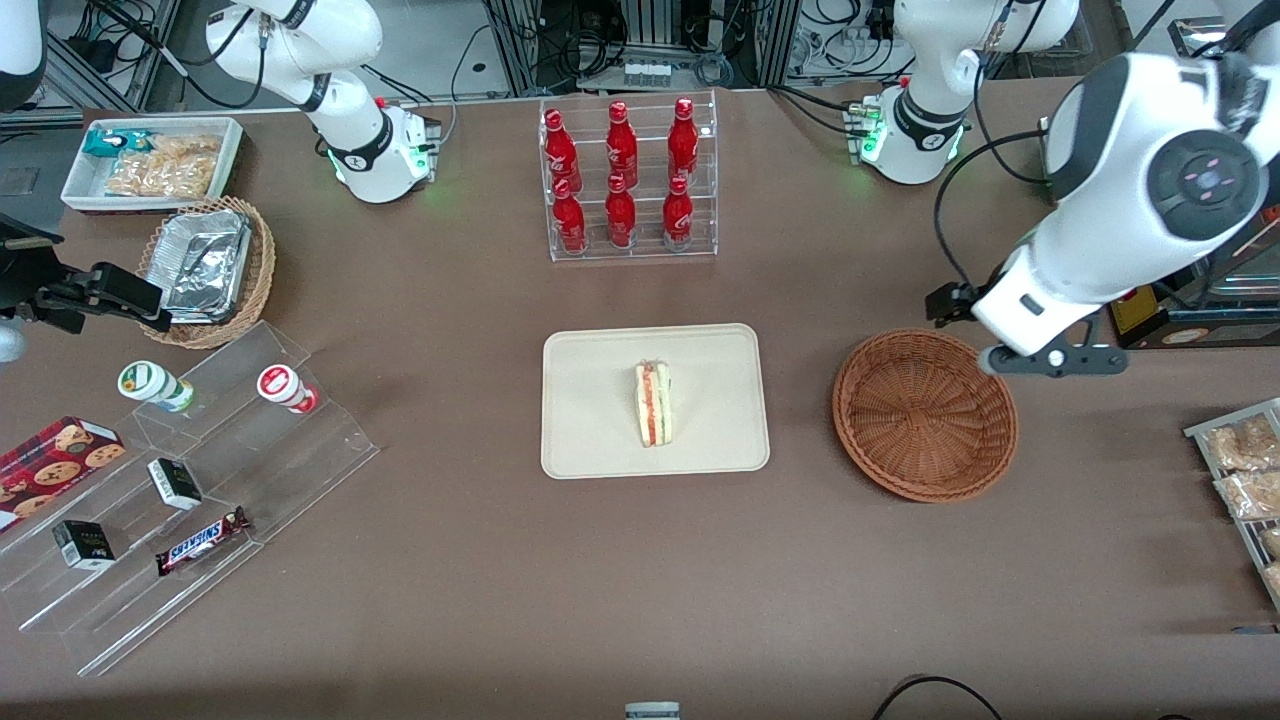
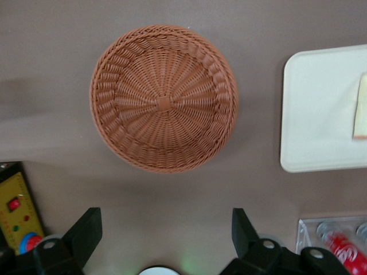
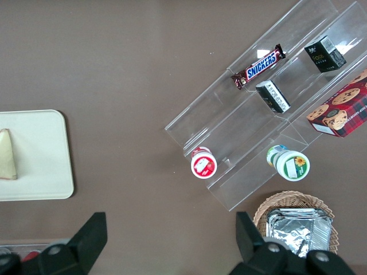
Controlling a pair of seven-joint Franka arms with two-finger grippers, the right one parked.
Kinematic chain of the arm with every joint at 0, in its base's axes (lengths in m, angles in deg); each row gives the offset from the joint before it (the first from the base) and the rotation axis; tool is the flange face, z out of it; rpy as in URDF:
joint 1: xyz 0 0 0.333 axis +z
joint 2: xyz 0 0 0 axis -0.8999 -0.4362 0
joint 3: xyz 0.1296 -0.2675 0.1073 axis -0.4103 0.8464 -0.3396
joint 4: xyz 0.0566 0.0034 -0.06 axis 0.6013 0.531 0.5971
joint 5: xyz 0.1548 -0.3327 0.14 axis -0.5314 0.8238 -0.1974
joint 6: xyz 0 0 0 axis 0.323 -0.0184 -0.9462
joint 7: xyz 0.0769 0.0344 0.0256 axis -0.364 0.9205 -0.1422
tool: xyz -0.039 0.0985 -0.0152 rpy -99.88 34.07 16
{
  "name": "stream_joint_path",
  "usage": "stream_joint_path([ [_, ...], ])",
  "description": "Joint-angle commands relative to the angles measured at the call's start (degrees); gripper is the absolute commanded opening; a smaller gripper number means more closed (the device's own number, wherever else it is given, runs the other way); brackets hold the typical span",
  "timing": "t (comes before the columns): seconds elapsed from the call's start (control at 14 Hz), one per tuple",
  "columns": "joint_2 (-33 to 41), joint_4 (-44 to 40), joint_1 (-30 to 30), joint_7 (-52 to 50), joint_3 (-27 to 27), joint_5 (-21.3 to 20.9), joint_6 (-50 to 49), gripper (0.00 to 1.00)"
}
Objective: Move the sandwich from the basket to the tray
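Sandwich [image 1: 654,404] lying on its side in the middle of the cream tray [image 1: 590,440], round reddish-brown basket [image 1: 925,415] holding nothing beside the tray on the desk [image 1: 500,560], claw [image 2: 166,232] spread wide and holding nothing, raised above the desk near the basket's rim

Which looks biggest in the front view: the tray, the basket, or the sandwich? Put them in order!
1. Tray, biggest.
2. Basket, a bit smaller.
3. Sandwich, smallest, lying on the tray.

The robot's hand is open above the table near the basket, holding nothing.
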Motion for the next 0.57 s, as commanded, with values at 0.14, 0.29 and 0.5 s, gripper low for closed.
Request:
stream_joint_path([
  [0.14, 6.04, 0.39, 9.1, 10.18, 4.19, -0.23, -2.57, 1.0],
  [0.29, 6.84, -1.02, 9.64, 10.81, 3.76, -0.58, -2.31, 1.0],
  [0.5, 7.11, -2.34, 10.78, 10.37, 3.49, -0.5, -1.96, 1.0],
])
